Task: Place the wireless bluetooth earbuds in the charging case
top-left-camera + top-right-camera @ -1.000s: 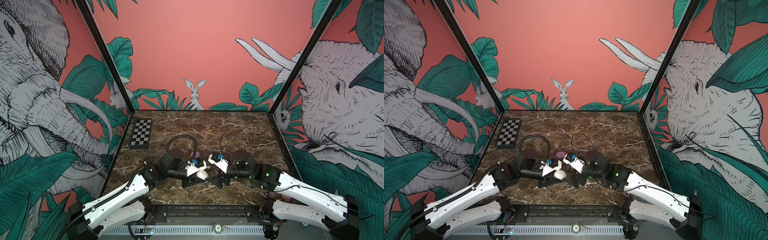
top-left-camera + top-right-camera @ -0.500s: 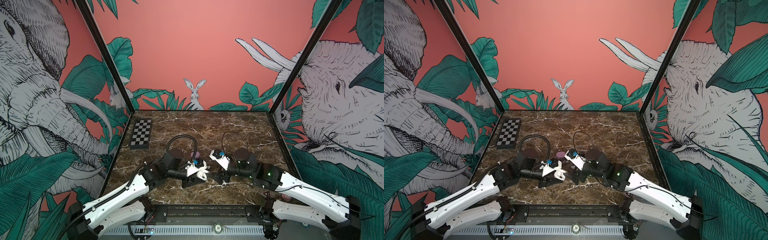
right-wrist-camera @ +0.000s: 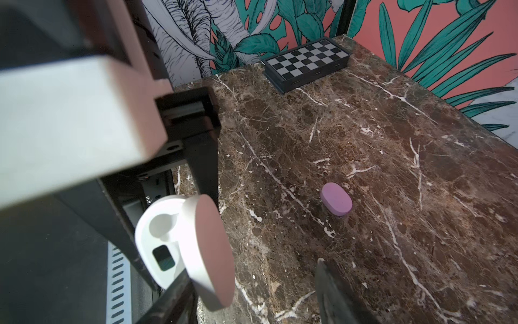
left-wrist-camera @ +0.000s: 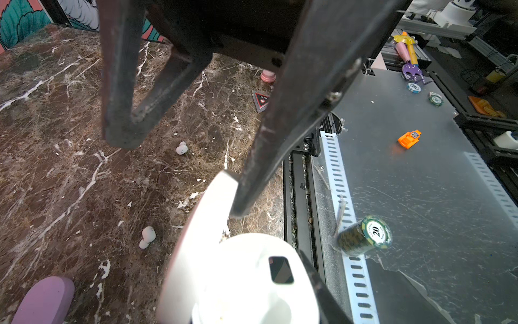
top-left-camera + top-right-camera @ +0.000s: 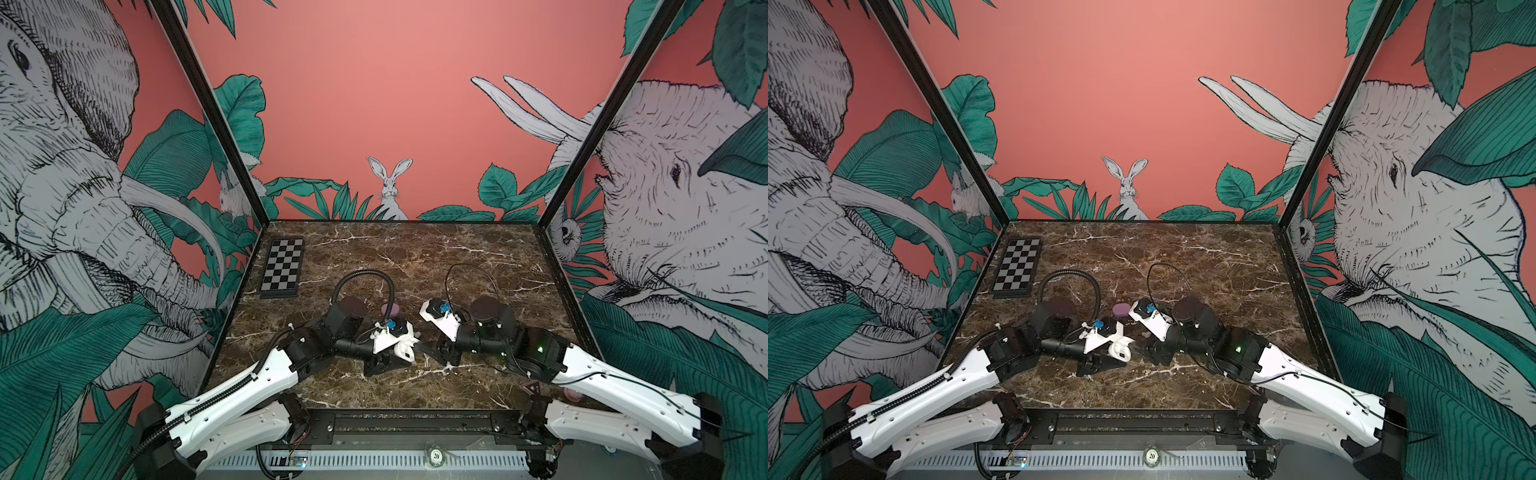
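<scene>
Clamping the white charging case (image 4: 252, 261) between its jaws, the left gripper (image 4: 244, 308) holds it well above the marble table (image 5: 457, 270), near the middle of the front half. The case's lid (image 3: 213, 252) is swung open, and a round well and a small dark window show in its face. The right gripper (image 3: 255, 270) faces the case from the opposite side with its jaws well apart and nothing between them. In the left wrist view one of its fingers (image 4: 274, 140) crosses the rim of the open lid; whether it touches cannot be told. A white earbud (image 4: 181, 147) lies loose on the marble outside the case, seen beneath the gap between the right gripper's fingers. A second white earbud (image 4: 147, 237) lies apart from it, near the lid's outer side. A lilac case (image 3: 336, 203), closed and lying flat, rests on the marble farther back; in both top views it sits between the two wrists (image 5: 390, 309). A small chessboard (image 5: 281, 268) lies near the table's back left corner, well apart from everything else. Off the table, on the metal shelf (image 4: 420, 224) along its front edge, stands a stack of poker chips (image 4: 364, 235) marked 20, and farther along lies an orange toy (image 4: 409, 138).
</scene>
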